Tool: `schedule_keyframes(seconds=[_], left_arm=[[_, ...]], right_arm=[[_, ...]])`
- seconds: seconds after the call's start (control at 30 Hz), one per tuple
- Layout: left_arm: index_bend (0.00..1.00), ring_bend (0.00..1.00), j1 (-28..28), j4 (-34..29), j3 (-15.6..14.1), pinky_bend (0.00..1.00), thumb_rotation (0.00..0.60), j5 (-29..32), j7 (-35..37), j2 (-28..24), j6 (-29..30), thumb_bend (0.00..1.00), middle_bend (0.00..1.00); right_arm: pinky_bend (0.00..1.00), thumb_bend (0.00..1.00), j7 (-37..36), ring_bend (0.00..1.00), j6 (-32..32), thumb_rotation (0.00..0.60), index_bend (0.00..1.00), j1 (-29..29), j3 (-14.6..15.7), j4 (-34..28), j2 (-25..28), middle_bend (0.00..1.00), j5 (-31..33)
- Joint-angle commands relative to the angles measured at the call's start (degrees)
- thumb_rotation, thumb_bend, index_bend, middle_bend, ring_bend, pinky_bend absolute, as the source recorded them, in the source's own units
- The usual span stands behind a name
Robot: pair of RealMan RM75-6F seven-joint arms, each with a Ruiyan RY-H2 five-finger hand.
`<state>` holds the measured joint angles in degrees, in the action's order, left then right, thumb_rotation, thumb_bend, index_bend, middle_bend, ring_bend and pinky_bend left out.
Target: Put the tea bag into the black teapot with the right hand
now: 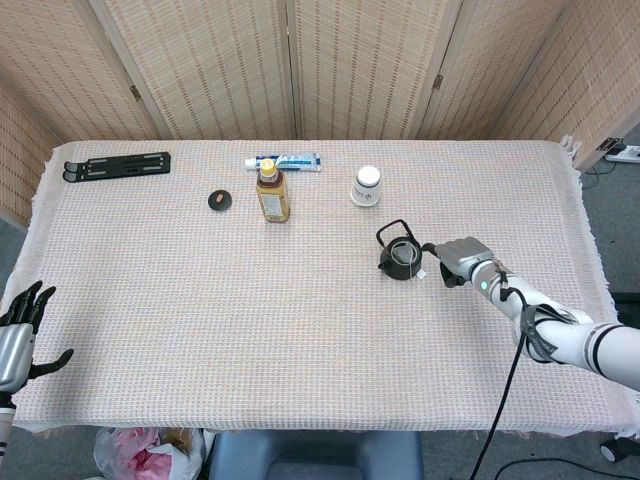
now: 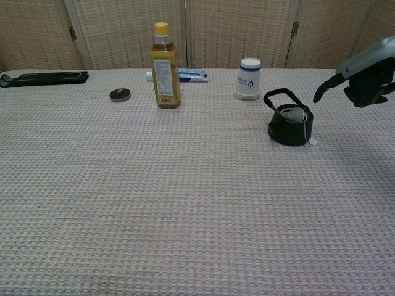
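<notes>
Tea bag sits inside the black teapot, string and tag draped outside. Right hand hovers beside it, fingers loosely curled, holding nothing; one careless brush could snag the string.

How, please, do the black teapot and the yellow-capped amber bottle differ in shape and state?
The black teapot is low and squat with a looped handle; the yellow-capped amber bottle is tall and slim. The teapot is open, with a tea bag inside and its string hanging over the rim; the bottle is capped. Both stand upright on the woven tablecloth.
</notes>
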<state>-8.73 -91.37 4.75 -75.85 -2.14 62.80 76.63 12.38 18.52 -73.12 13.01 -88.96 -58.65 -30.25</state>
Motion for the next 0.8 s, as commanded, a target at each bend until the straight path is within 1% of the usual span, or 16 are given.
schedule_keyframes(seconds=[0.03, 0.23, 0.43, 0.67, 0.8], left_arm=[[0.0, 0.03, -0.1, 0.1, 0.0, 0.26, 0.6, 0.1, 0.2, -0.1, -0.2, 0.26, 0.0], [0.0, 0.03, 0.0, 0.0, 0.1, 0.26, 0.6, 0.2, 0.8, -0.3, -0.1, 0.26, 0.0], [0.0, 0.03, 0.2, 0.0, 0.2, 0.26, 0.6, 0.0, 1.5, -0.6, 0.2, 0.26, 0.0], [0.0, 0.03, 0.1, 0.3, 0.3, 0.26, 0.6, 0.2, 2.7, -1.0, -0.3, 0.26, 0.0], [0.0, 0.03, 0.0, 0.4, 0.4, 0.26, 0.6, 0.5, 3.1, -1.2, -0.6, 0.26, 0.0]], right_arm=[[0.89, 1.0, -0.9, 0.75, -0.4, 0.6, 0.08, -0.2, 0.1, 0.9, -0.8, 0.95, -0.8], [0.89, 1.0, -2.8, 0.75, -0.9, 0.6, 0.08, -0.1, 0.2, 2.7, -2.7, 0.95, -2.8], [0.89, 1.0, -3.6, 0.75, 0.0, 0.6, 0.08, 0.4, 0.6, 4.7, -5.1, 0.95, -5.0], [0.89, 1.0, -5.4, 0.75, -0.6, 0.6, 0.08, 0.5, 0.1, 7.1, -7.0, 0.95, -6.0], [0.89, 1.0, -6.1, 0.75, -1.2, 0.6, 0.08, 0.4, 0.3, 8.4, -7.9, 0.95, -6.7]])
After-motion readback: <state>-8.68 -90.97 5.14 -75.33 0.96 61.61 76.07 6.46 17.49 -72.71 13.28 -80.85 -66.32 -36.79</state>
